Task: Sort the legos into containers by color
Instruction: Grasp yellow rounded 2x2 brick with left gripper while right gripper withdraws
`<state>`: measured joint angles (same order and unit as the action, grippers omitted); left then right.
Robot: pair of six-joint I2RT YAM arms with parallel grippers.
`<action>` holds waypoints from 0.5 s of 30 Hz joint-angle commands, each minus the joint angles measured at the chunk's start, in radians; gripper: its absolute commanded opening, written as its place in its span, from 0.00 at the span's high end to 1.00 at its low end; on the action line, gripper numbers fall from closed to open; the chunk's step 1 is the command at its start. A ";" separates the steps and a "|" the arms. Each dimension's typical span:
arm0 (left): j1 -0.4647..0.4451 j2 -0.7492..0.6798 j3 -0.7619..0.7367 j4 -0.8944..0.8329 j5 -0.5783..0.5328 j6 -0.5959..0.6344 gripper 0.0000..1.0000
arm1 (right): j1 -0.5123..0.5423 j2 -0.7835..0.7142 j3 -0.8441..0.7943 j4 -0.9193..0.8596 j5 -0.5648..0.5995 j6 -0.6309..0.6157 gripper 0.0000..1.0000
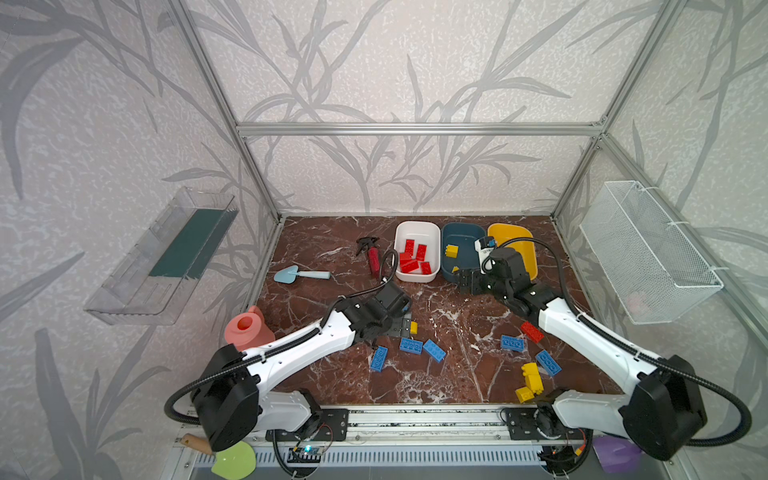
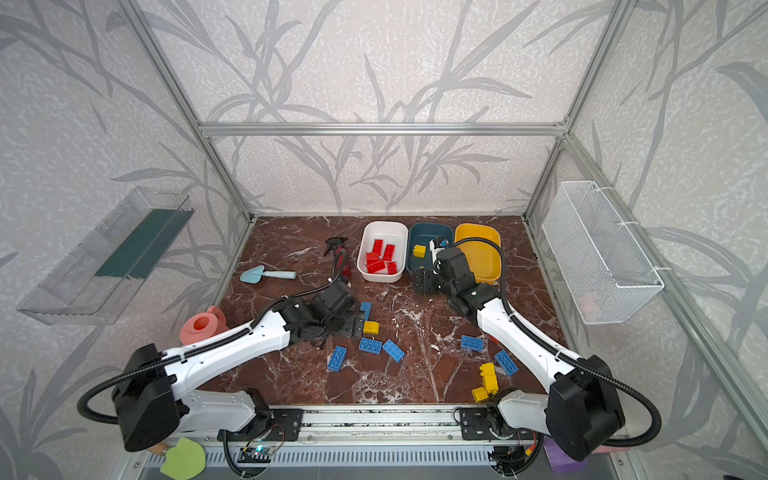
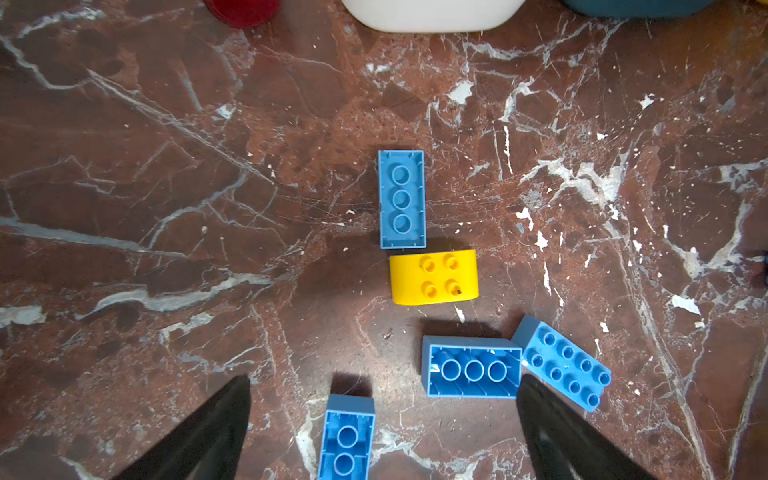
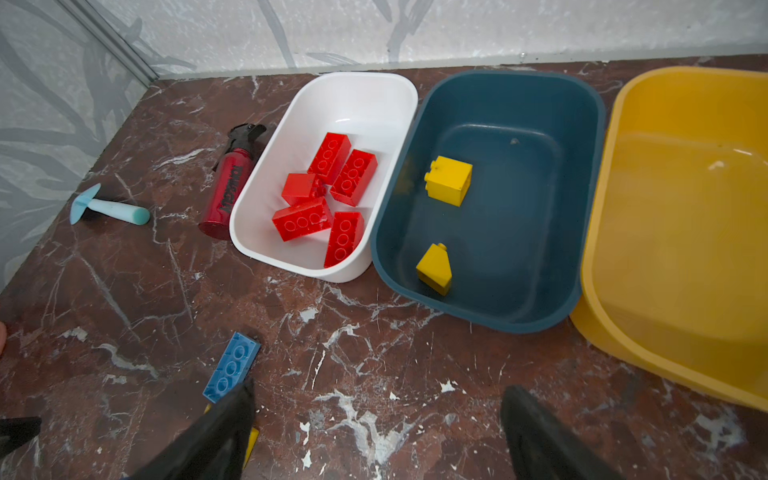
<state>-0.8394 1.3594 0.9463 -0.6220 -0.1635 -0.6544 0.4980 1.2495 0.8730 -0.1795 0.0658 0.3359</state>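
Across the red-brown marble table, running roughly a third of the way through the sort, judging by the count. Keeping five red bricks in the white tub and two yellow bricks in the dark teal tub just right of it. Leaving the yellow tub, one place further right, bare as far as visible. Waiting loose in front of the white tub: some six blue bricks, about four yellow, one red brick.

Hovering the left fingers spread wide and empty in front of the white tub, straddling an upturned blue brick without touching it, a rounded yellow brick lying just ahead. Holding the right fingers spread and empty too, in front and right of the white tub, with the sloped yellow brick resting inside the teal tub, apart from them.
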 commanded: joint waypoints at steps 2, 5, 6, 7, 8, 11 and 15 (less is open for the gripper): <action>-0.018 0.108 0.077 -0.010 -0.019 -0.061 0.01 | 0.011 -0.075 -0.088 0.050 0.178 0.085 0.06; -0.027 0.197 0.115 -0.016 0.016 -0.075 0.01 | 0.011 -0.115 -0.153 0.092 0.224 0.117 0.06; -0.030 0.220 0.120 -0.008 0.027 -0.081 0.01 | 0.010 -0.126 -0.169 0.101 0.246 0.127 0.06; -0.032 0.240 0.123 0.000 0.036 -0.092 0.01 | 0.010 -0.136 -0.182 0.106 0.266 0.141 0.06; -0.031 0.258 0.126 0.003 0.039 -0.100 0.01 | 0.011 -0.143 -0.191 0.110 0.282 0.152 0.06; -0.032 0.313 0.138 0.008 0.048 -0.114 0.01 | 0.011 -0.166 -0.221 0.121 0.345 0.202 0.05; -0.032 0.367 0.153 0.009 0.052 -0.117 0.05 | 0.011 -0.193 -0.246 0.139 0.374 0.228 0.06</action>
<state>-0.8665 1.7069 1.0683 -0.6109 -0.1093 -0.7395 0.5095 1.0832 0.6422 -0.0879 0.3683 0.5186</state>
